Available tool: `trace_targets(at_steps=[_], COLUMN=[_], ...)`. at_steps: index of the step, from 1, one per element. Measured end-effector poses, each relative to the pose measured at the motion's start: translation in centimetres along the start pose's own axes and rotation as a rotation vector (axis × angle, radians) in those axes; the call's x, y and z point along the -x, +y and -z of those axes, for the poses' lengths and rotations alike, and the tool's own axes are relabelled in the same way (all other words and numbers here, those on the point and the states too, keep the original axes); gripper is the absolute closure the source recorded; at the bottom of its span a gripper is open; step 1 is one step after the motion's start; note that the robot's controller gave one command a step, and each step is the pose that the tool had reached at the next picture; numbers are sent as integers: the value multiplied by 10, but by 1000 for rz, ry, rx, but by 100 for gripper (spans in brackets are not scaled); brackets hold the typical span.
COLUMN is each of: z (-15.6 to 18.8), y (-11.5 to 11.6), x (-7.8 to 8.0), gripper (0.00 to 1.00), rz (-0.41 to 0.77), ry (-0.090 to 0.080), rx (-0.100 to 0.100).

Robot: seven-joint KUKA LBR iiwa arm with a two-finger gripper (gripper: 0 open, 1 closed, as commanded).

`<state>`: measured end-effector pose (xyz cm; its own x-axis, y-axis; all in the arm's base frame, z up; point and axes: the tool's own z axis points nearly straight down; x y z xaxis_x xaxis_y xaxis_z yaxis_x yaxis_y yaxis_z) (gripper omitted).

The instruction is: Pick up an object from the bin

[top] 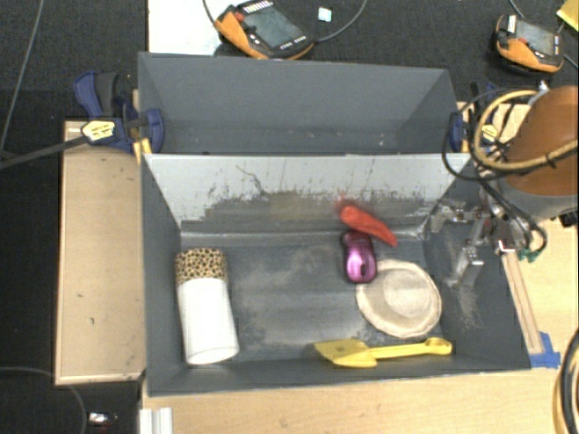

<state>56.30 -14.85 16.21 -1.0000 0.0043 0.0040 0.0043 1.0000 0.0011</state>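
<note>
Scuffed grey bin (280, 292), claw (463, 247) at its right wall, opening unclear, pale disc (401, 300) near

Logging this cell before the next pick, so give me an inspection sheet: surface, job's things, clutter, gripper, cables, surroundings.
Surface: grey metal bin, floor scuffed and scratched.
Job's things: white cylinder with a leopard-print end lying at left; red curved piece by the back wall; purple rounded object in front of it; round translucent white lid at right; yellow flat scoop along the front.
Clutter: nothing seen.
Gripper: gripper at the bin's right side, right of the lid.
Cables: looped cables at the arm's wrist; black cable on the floor left of the bin.
Surroundings: two orange-and-black handheld devices and a white paper sheet behind the bin.
</note>
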Motion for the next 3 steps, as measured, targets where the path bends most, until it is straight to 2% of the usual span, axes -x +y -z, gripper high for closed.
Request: trace_targets(at_steps=[1, 2, 3], z=[5, -91, -89], y=[1, 15, 16], x=[2, -71, -80], gripper=[0, 0, 0], rz=[7, -68, 126], ry=[-8, -14, -43], rx=[-2, -2, -10])
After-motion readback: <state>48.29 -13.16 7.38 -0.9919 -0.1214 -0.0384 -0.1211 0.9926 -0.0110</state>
